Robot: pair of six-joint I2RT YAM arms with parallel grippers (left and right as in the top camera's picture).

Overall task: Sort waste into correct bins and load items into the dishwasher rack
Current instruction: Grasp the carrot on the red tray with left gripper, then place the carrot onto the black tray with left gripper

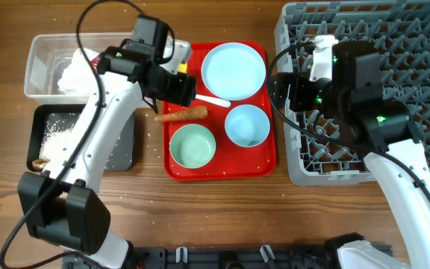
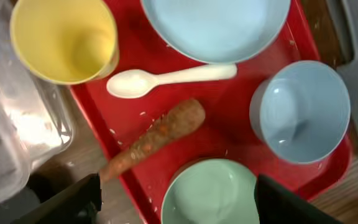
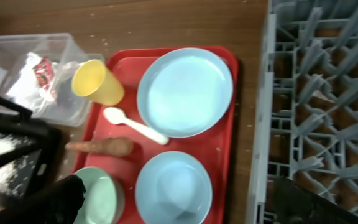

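The overhead view looks straight down on the whole worktop (image 1: 215, 224), far enough off to hold the red tray (image 1: 220, 166) and the rack (image 1: 394, 45) together. The left wrist view hangs close over the tray's left half, facing down. The right wrist view sits higher, seemingly tilted across from the rack's edge. All three share the tray.

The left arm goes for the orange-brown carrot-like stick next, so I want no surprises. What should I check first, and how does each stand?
1. Left gripper open, empty: ok.
2. Orange-brown carrot-like stick uncovered: ok.
3. Stick apart from white plastic spoon: ok.
4. Stick wholly on flat red tray: not ok, thin end overhangs the edge.
5. Right gripper open, away from stick: ok.
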